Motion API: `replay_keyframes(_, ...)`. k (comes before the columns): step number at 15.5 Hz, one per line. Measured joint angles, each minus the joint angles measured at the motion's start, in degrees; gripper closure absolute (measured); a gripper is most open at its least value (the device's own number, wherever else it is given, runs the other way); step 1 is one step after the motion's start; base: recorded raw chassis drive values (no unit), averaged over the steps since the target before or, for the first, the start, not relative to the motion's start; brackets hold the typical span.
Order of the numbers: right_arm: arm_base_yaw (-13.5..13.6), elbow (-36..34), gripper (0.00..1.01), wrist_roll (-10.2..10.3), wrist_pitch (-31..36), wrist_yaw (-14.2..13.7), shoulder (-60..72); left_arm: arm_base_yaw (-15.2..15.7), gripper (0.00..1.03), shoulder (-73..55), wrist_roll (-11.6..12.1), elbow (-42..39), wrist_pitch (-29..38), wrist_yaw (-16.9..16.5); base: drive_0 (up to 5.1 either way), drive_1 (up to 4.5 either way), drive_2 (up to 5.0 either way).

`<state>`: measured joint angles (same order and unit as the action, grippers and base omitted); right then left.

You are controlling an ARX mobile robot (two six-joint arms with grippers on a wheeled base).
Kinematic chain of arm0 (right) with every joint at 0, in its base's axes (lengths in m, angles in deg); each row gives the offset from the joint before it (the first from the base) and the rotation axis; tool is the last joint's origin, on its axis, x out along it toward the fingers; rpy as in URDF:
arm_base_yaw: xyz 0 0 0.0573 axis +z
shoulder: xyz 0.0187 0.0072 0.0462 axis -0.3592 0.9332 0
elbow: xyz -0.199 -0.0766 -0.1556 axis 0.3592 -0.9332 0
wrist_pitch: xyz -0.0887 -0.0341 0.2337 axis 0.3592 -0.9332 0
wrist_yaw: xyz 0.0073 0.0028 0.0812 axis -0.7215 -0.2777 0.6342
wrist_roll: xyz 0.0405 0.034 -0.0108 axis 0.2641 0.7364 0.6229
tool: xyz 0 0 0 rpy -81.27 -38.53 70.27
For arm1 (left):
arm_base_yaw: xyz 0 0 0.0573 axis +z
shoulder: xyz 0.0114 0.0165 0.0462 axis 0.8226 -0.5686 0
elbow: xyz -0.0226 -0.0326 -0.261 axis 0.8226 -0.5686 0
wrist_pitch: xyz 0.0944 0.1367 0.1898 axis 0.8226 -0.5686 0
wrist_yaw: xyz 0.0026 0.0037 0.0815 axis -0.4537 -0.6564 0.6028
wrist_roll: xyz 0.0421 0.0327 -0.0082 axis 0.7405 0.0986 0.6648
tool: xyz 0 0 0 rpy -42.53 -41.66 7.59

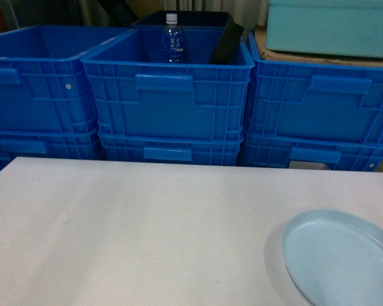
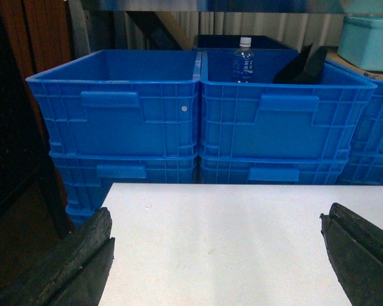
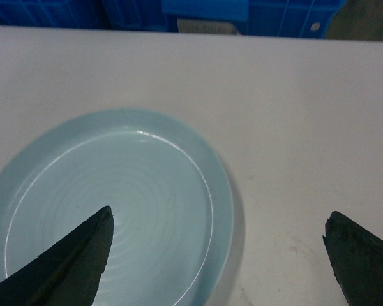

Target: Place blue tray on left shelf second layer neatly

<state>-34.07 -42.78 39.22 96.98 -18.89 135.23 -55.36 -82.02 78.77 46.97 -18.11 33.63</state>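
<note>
A pale blue tray (image 1: 341,261) lies flat on a white counter (image 1: 147,229), at the near right corner in the head view, partly cut off by the picture's edge. It is a shallow oval dish with a low raised rim and faint rings on its glossy floor.

The right wrist view looks down on it: the right gripper (image 3: 220,255) hangs above the tray's right rim, its dark fingers (image 3: 70,261) spread wide, one over the tray's floor and the other over bare counter. It holds nothing.

The left wrist view shows the left gripper (image 2: 220,255) high over the counter's left part, fingers (image 2: 76,268) likewise spread wide with nothing between them. Neither gripper shows in the head view.

Just past the counter's far edge stand stacked deep blue crates (image 1: 169,95), ribbed, with moulded handles, three stacks side by side and at least two high. The middle top crate holds an upright clear water bottle (image 1: 172,38) with a white cap and a blue label, and a dark flat object (image 1: 226,41) leaning against its right wall.

On top of the right stack sits a turquoise container (image 1: 332,27) resting on a piece of brown cardboard (image 1: 319,57).

At the top of the left wrist view a shiny metal bar (image 2: 210,5) runs across above the crates.
</note>
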Motion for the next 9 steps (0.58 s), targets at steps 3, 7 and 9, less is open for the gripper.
replay_keyframes(3,0.4,0.4,0.03,-0.3,2.3,0.0,4.6,0.0,0.05,0.0,0.0,0.0,0.0,0.0,0.0,0.0,0.0)
replay_keyframes(7,1.1,0.5,0.03,-0.3,2.6,-0.1,5.1,0.0,0.05,0.0,0.0,0.0,0.0,0.0,0.0,0.0,0.0)
replay_keyframes(9,1.6,0.8,0.03,-0.3,3.3,-0.2,6.1,0.0,0.05,0.0,0.0,0.0,0.0,0.0,0.0,0.0,0.0)
